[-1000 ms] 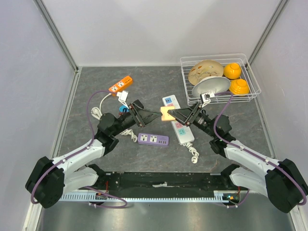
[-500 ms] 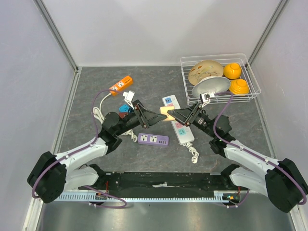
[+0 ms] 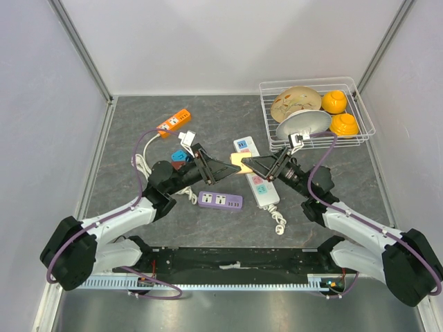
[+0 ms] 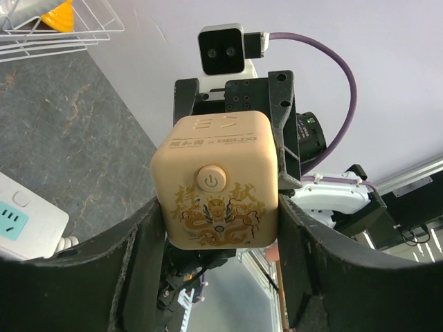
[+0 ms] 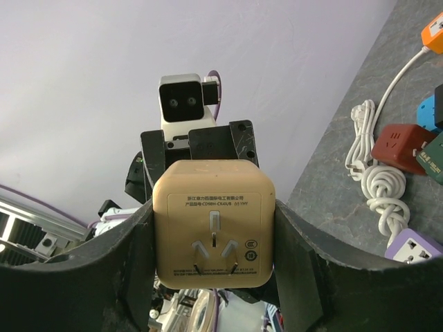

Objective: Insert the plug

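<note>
The grey table [image 3: 124, 138] lies below both grippers, with the wire basket [image 3: 308, 81] well off behind the right one. The white power strip [image 3: 266, 194] runs directly beneath the spot where the two meet, and the purple strip [image 3: 220, 200] lies just short of the left arm's fingers. The cube plug [image 4: 218, 159] hangs in the air between them. The right gripper [image 5: 213, 207] clamps it by two sides, and the left gripper [image 4: 218, 214] sits half-wide with its pads against the same pair of sides, so the plug appears to be held by both at once. The prongs [image 5: 196, 266] point away from the left gripper, toward the right wrist. The risk I see is in the handover. If the left pads are only resting there, a release by the right gripper would drop the cube onto the strip. If both pull while clamped, the cube could twist, leaving the prongs skewed to the socket holes.
</note>
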Controlling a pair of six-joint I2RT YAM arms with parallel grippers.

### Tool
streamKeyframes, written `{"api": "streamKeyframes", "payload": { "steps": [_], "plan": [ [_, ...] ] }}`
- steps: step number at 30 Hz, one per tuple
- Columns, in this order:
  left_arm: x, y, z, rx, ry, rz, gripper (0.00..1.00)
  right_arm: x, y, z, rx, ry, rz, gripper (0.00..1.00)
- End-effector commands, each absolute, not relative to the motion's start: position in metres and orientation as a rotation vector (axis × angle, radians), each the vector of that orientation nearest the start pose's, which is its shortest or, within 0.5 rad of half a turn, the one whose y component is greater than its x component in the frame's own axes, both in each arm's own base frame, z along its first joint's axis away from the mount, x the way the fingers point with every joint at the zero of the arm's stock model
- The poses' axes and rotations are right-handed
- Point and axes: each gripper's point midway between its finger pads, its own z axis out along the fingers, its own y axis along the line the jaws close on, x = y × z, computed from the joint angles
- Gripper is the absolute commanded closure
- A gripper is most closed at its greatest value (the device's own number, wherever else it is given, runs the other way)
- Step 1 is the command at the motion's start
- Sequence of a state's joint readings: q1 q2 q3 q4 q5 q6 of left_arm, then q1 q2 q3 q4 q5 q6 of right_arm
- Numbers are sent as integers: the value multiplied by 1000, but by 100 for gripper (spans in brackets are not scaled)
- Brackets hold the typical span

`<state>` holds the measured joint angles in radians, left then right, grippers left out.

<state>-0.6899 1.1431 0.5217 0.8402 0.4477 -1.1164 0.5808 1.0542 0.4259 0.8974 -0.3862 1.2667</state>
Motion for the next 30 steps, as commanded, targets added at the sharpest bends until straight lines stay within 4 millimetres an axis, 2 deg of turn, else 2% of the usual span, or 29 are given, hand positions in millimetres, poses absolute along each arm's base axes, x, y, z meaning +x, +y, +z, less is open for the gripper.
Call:
{"api": "streamKeyframes", "payload": {
  "steps": [1, 3, 4, 5, 6, 7, 8, 9, 10, 11, 12, 13, 14, 16, 17, 19, 22, 25, 26, 30],
  "plan": [
    [202, -313, 313, 178, 1534, -1755, 98, 226, 271, 311, 69, 1524, 1712, 69],
    [207, -312, 298, 166, 1603, -1687, 98, 228, 269, 309, 57, 1548, 1657, 46],
    [208, -308, 297, 166, 1618, -1655, 98, 231, 267, 305, 22, 1589, 1572, 26],
    [213, -305, 299, 163, 1626, -1610, 98, 232, 265, 303, 9, 1612, 1524, 19],
    [216, -303, 279, 181, 1711, -1521, 98, 236, 261, 301, -6, 1630, 1462, 13],
    [217, -297, 283, 185, 1709, -1475, 98, 241, 254, 296, -27, 1678, 1345, 5],
    [226, -291, 283, 154, 1724, -1404, 98, 246, 248, 293, -40, 1696, 1271, 2],
    [228, -284, 265, 183, 1800, -1305, 98, 247, 243, 278, -44, 1769, 1195, 2],
    [231, -277, 260, 185, 1832, -1244, 98, 254, 234, 284, -27, 1758, 1122, 2],
    [240, -268, 270, 167, 1820, -1172, 98, 259, 227, 278, -68, 1769, 1031, 2],
    [245, -261, 267, 202, 1831, -1090, 98, 259, 222, 264, -78, 1827, 972, 2],
    [246, -248, 248, 194, 1930, -998, 98, 265, 218, 261, -86, 1848, 909, 2],
    [254, -240, 258, 187, 1925, -943, 98, 267, 215, 254, -126, 1870, 852, 2],
    [258, -218, 243, 211, 2005, -786, 98, 272, 213, 231, -166, 1966, 770, 2],
    [263, -209, 251, 208, 2001, -739, 98, 276, 209, 220, -191, 1999, 710, 2],
    [266, -191, 243, 242, 2042, -605, 98, 281, 207, 191, -223, 2109, 630, 2],
    [269, -172, 247, 280, 2038, -472, 98, 287, 205, 158, -283, 2207, 538, 2],
    [270, -162, 245, 314, 2035, -400, 98, 293, 203, 134, -330, 2266, 459, 2],
    [270, -160, 245, 330, 2034, -385, 98, 298, 196, 128, -315, 2274, 400, 2],
    [271, -160, 239, 362, 2042, -365, 98, 305, 193, 101, -367, 2345, 311, 2]
  ]
}}
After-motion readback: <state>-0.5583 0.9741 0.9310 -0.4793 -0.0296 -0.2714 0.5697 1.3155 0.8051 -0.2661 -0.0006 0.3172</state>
